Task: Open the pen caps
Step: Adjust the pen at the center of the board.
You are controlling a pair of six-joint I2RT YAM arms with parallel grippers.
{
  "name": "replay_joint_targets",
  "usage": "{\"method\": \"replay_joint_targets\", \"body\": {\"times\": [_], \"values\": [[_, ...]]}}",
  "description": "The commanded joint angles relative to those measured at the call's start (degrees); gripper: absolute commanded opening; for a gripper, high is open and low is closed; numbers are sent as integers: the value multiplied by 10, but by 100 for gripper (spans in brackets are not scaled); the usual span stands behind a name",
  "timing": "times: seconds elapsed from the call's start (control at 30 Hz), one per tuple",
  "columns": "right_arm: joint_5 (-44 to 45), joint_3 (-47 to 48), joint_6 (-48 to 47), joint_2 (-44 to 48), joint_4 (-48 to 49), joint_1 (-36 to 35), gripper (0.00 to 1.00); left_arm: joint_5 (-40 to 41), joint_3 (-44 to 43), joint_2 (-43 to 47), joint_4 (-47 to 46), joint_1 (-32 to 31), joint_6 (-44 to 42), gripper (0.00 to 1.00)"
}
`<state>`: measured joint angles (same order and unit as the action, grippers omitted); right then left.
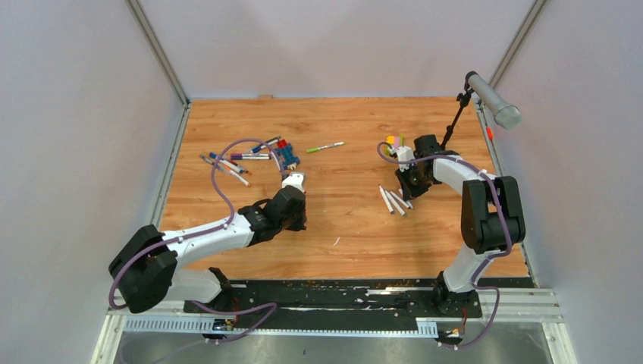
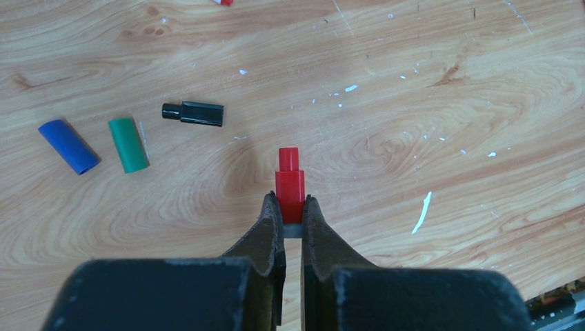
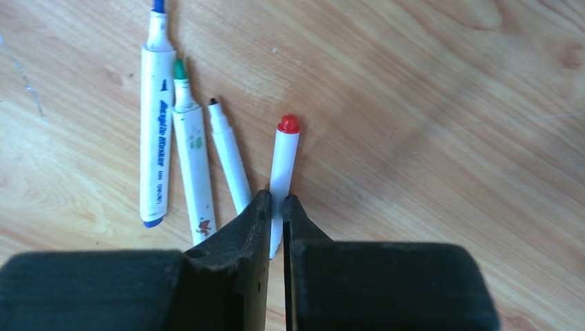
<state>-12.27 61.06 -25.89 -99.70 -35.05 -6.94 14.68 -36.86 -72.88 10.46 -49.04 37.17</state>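
Left fingers [image 2: 274,219] are clamped narrow on a red cap [image 2: 290,181]. The cap pokes straight up-frame from the tips, stepped end away.

Right fingers [image 3: 266,210] are pinched tight on a red-ended pen [image 3: 284,155]. Its long axis runs straight up-frame from the tips, with the red tail plug at the far end, and this one looks opened already.

Three more uncapped pens lie on the table [image 3: 448,103] just left of it, roughly parallel. The black-tipped pen [image 3: 227,155] is nearest, then the green-tipped pen [image 3: 192,162], then the fat blue-tipped marker [image 3: 155,131] at frame left.

Loose caps sit in the upper left of the left wrist view: black cap [image 2: 194,114], green cap [image 2: 128,145], blue cap [image 2: 67,146], all apart from the held cap.

The likely next move is a drop-off, the pen going left beside its row and the cap going left to the other caps.

In the top view the pile of pens [image 1: 243,158] sits upper left, just beyond the left arm and well apart from the right, so left is nearer for the next fetch. Whether those pens carry caps is too small to tell.
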Motion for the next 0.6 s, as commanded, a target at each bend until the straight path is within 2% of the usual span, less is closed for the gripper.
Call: {"method": "replay_joint_targets", "body": {"times": [0.0,0.33,0.57], "values": [[-51,16,-19,-3,-28,-2,5,6,2,11,-13,3,7,7],[-13,15,-9,39,-18,-2,19,16,-7,0,-4,4,6,8],[-33,14,-13,93,-22,-2,25,37,-24,-23,11,9,6,11]]}}
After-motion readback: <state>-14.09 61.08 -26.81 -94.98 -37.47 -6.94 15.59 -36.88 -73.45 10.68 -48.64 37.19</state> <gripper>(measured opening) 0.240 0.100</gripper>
